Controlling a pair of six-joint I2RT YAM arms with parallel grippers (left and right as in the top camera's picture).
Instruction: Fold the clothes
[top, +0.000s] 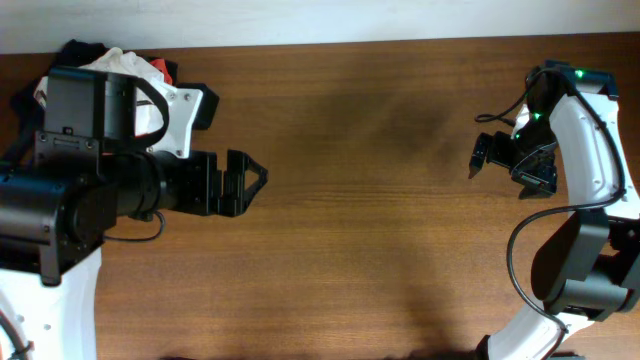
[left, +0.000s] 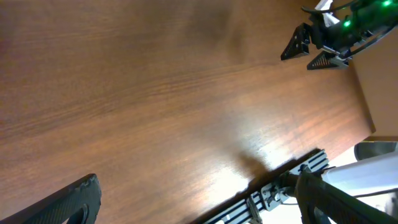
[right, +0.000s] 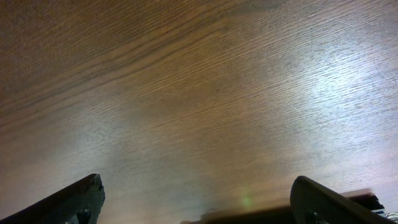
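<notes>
As two end effectors (top: 255, 180) (top: 503, 165) gape, one clothes-pile (top: 118, 58) sits.

Brown wooden table (top: 380, 200) fills view, grain running side to side, centre bare. Faint darker shadow patch on upper middle of the wood. Pale strip (top: 400, 20) runs beyond far edge. Far left corner: heap of clothing, mostly hidden. Black fabric (top: 78, 48) shows at heap's top, sliver of red fabric (top: 158, 68) at its right side. Right wrist view: close wood grain, bright glare patch (right: 336, 81) on right. Left wrist view: table edge at right, tan-brown surface (left: 376, 149) past it.
</notes>
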